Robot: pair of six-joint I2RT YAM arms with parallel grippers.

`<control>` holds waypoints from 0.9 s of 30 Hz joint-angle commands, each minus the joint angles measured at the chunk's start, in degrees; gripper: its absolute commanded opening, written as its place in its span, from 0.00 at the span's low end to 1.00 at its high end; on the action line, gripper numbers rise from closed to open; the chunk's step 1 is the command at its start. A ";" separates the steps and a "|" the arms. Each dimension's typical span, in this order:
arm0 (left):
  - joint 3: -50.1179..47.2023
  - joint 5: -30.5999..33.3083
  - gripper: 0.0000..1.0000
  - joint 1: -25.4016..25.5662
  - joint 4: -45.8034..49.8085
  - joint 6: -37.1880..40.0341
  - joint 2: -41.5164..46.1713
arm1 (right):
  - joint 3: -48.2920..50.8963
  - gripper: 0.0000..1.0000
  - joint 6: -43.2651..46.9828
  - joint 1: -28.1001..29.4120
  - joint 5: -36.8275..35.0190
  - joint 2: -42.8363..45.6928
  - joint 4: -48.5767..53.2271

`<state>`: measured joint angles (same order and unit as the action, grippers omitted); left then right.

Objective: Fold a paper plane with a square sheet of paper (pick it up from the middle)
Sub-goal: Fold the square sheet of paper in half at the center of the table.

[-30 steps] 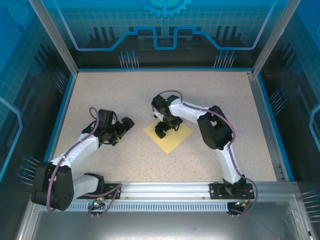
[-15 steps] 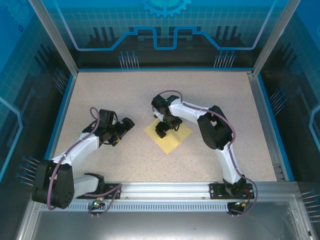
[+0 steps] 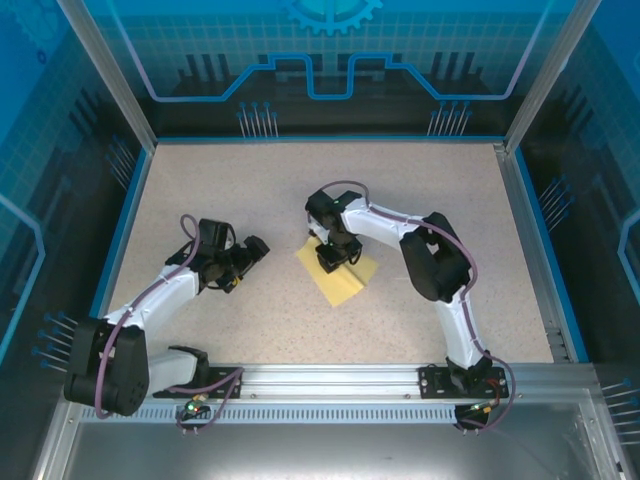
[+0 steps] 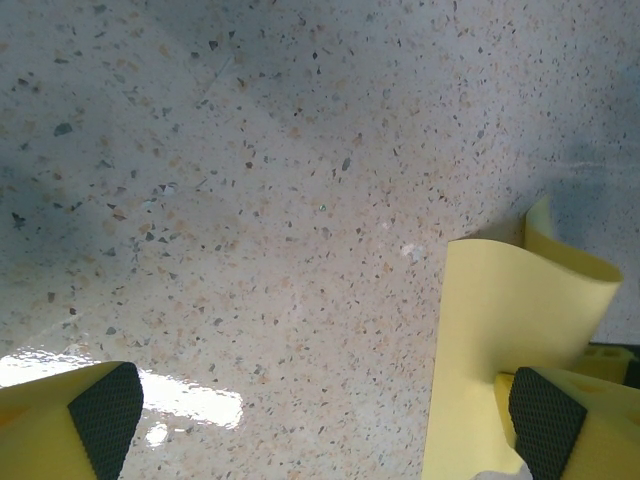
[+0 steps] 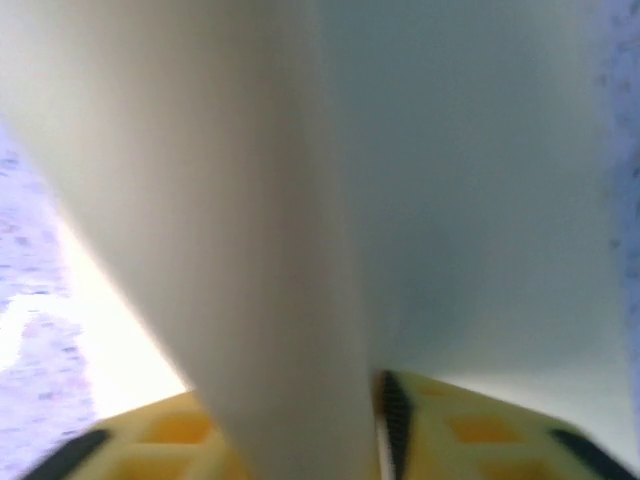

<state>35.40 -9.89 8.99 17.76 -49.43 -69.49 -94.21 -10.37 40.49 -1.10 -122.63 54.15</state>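
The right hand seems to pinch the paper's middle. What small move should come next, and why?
Probably lift the right hand slightly once it shuts: it looks to be still closing on the middle of the square sheet of paper, which bows into a ridge; the left hand is open beside it.

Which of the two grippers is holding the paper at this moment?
The right gripper: it is still closing on the square sheet of paper, which buckles upward. The left gripper is open, holding nothing.

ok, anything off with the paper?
The square sheet of paper is buckled, not flat: being pinched mid-sheet in the right tool, its edges curling up off the table. Fits a middle pickup; nothing else stands out.
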 commanded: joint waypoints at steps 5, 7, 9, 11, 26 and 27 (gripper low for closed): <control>1.29 -2.06 0.99 -0.25 0.88 1.94 -0.62 | 6.77 0.19 -10.14 -2.00 20.04 11.66 -9.61; 1.60 -2.47 0.98 0.12 0.72 2.67 -0.55 | 9.75 0.18 -13.99 -3.35 25.79 14.55 -14.40; 2.20 -2.50 0.98 1.20 0.40 3.57 -0.55 | 12.86 0.18 -18.01 -5.01 31.39 16.17 -19.14; 3.10 -2.54 0.98 2.68 -0.24 4.17 -0.82 | 15.14 0.18 -20.64 -6.21 34.76 16.38 -22.73; 7.29 -10.25 0.52 14.60 -18.08 1.74 -12.86 | 22.71 0.19 -22.89 -12.81 43.07 9.18 -28.70; 7.83 -10.97 0.47 15.27 -19.36 1.28 -14.43 | 22.84 0.19 -22.86 -12.98 43.11 8.88 -28.87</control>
<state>40.88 -16.43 22.76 4.47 -47.27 -81.10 -72.03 -33.04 28.53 39.22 -112.75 26.13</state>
